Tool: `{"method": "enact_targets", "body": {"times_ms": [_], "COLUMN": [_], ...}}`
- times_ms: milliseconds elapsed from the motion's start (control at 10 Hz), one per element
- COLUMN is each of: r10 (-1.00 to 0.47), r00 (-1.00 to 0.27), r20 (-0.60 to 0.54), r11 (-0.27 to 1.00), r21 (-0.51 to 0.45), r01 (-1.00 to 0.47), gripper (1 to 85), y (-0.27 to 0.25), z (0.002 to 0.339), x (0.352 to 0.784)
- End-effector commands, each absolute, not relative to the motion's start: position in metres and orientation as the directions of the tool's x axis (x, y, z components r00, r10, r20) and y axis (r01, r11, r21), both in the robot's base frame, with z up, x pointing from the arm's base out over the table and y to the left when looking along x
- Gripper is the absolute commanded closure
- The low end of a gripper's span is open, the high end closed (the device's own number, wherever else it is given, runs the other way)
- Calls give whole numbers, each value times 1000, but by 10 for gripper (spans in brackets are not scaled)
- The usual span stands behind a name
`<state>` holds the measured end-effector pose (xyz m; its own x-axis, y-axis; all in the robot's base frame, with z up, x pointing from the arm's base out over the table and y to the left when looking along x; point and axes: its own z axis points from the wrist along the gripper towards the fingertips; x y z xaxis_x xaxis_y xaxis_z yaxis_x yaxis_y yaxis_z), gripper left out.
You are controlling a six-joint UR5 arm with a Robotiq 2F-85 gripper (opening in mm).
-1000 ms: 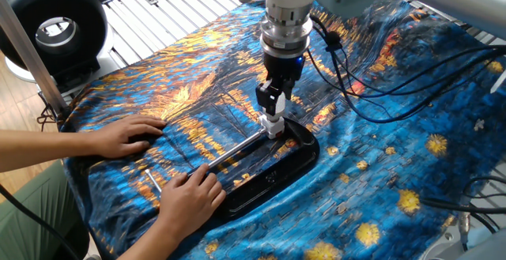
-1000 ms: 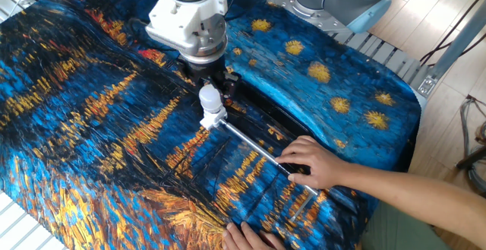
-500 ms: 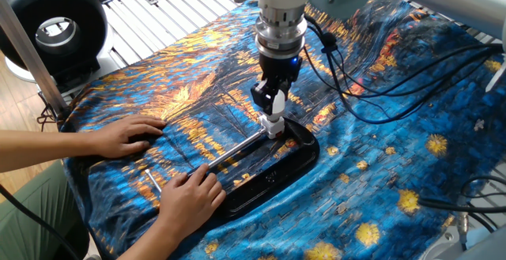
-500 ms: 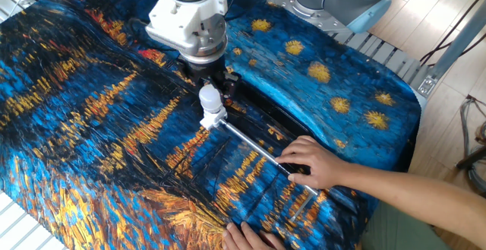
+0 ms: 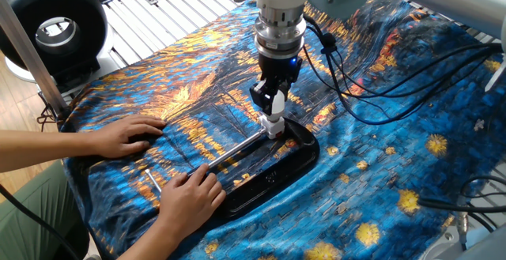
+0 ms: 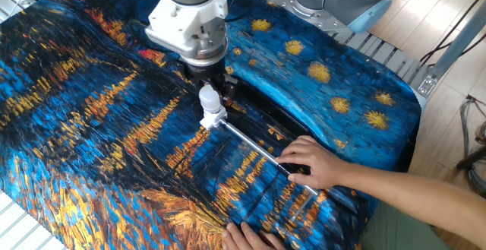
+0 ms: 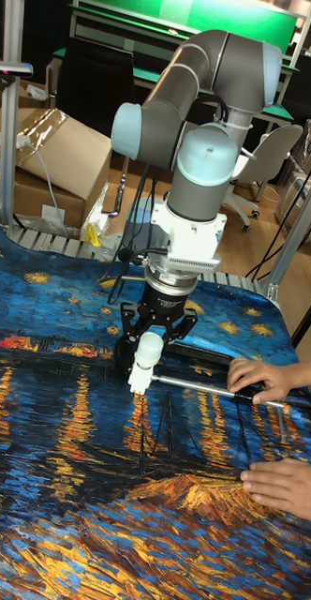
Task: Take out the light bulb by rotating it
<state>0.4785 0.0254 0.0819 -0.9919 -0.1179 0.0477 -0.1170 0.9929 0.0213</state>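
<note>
**Gripper closed around the bulb at the end of the rod**

Right now, in one fixed view, my gripper [image 5: 270,102] points straight down at frame centre, its dark fingers [image 5: 278,102] clamped on the light bulb [image 5: 273,120]. Only the bulb's white lower part shows beneath them, seated in the white socket [image 5: 274,130] at the upper end of a metal rod [image 5: 234,151]. That rod slants down-left across a black tray [image 5: 296,163] lying on the blue and orange patterned cloth [image 5: 395,157]. One of the person's hands [image 5: 190,193] presses on the tray's lower-left end, the other hand [image 5: 126,137] lies flat on the cloth at left.

Over in the other fixed view, the gripper [image 6: 209,90] sits upper centre and the bulb's round globe [image 6: 208,96] shows between the fingers, with the socket [image 6: 213,118] directly below. The rod [image 6: 254,145] runs toward lower right, where a hand [image 6: 315,162] covers it.

Finally, the tall fixed view puts the gripper [image 7: 150,342] at mid-frame, jaws narrow on the bulb [image 7: 148,352], socket [image 7: 139,375] underneath. The rod [image 7: 188,382] extends right to a hand [image 7: 259,375]; the second hand [image 7: 287,487] rests on the cloth [image 7: 62,487] at lower right.
</note>
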Motion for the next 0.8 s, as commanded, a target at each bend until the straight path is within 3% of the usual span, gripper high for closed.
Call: {"method": "enact_targets", "body": {"times_ms": [0,100,700], "r10": [-147,-165,-371], "r00": [-988,-986,-928], "r20": [46,36,25], "r11": [989,986,929], "r21": [15,26,29], "r01": [-147,-164,-370], "gripper": [563,617,733], "y": [23,26,28], "z": [83,83,85], "x": [479,481,481]}}
